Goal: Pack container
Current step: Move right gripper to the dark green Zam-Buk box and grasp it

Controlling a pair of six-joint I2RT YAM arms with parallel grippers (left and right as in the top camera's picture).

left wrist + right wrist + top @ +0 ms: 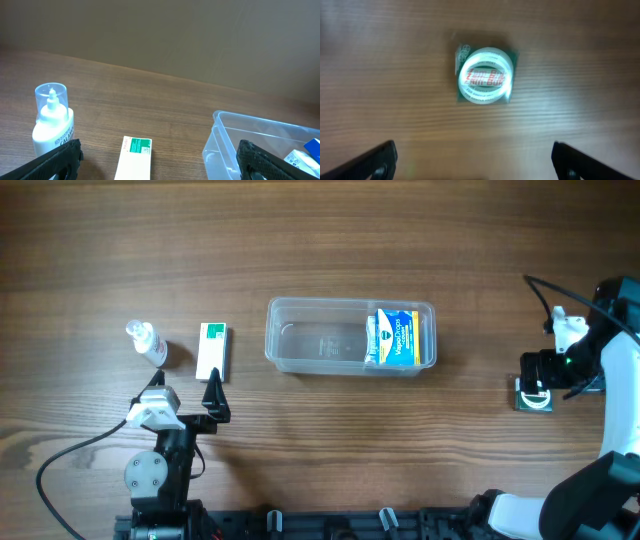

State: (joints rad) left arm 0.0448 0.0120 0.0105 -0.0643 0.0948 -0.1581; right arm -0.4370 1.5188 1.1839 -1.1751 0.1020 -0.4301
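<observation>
The left gripper [186, 388], lower left in the overhead frame, and the right gripper [475, 146], far right, are both spread and empty, while the clear container [300, 340] lies at centre, a blue-yellow box [392, 338] in its right end, a white-green box [212, 350] and a capped bottle [147, 343] at left.

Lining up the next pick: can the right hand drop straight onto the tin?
Probably yes: the right hand hangs open above the tin, and nothing else lies near it on the table.

Robot lab bench, wood-grain table [330, 240], plain tan wall [190, 35] behind – black cable [62, 454] trailing across it
</observation>
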